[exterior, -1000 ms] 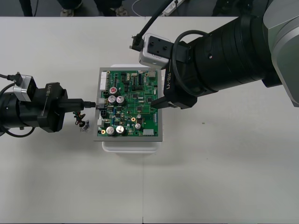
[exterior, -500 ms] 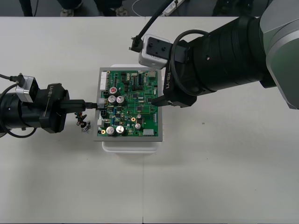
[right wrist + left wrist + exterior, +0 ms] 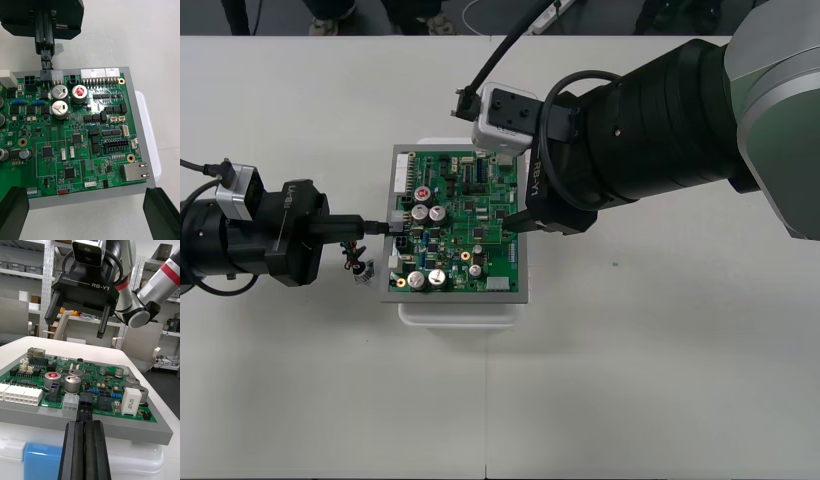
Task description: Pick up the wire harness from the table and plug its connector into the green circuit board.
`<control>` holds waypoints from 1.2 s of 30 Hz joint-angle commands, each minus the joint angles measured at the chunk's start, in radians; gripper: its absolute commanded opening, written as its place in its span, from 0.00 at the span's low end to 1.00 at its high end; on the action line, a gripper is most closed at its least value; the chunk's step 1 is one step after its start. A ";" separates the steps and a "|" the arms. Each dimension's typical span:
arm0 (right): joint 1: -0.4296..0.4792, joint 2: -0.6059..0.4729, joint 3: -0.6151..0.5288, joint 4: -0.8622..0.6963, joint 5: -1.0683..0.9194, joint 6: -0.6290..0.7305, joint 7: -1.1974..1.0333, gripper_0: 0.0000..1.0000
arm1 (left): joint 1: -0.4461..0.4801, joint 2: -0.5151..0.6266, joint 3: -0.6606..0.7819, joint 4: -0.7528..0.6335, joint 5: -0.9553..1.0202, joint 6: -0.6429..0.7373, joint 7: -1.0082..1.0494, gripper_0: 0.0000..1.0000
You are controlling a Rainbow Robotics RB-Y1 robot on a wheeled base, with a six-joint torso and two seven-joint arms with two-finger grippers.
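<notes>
The left gripper point(image 3: 383, 226) is found as near the green circuit board point(image 3: 465, 225) as a second ago. The black plug point(image 3: 393, 226) clamped in it is still against the board's left edge. The right gripper point(image 3: 76, 321), above the board, is shifted slightly toward the robot's left, and its wrist camera point(image 3: 505, 112) is displaced with it.

We can read the white letters "RB-Y1" on the black body of the right gripper point(image 3: 74, 327), and the small white word "SWITCH" printed near one edge of the green circuit board point(image 3: 80, 165), but the other tiny print there is too small for us.
</notes>
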 commanded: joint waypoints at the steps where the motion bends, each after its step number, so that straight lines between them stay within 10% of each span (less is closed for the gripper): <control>1: 0.006 0.014 0.016 -0.034 0.005 -0.003 0.027 0.89 | -0.045 -0.014 -0.003 -0.015 -0.010 -0.038 0.034 0.00; 36: 0.012 0.016 0.039 -0.032 -0.004 -0.003 0.029 0.89 | -0.045 -0.026 -0.003 -0.025 0.001 -0.038 0.034 0.00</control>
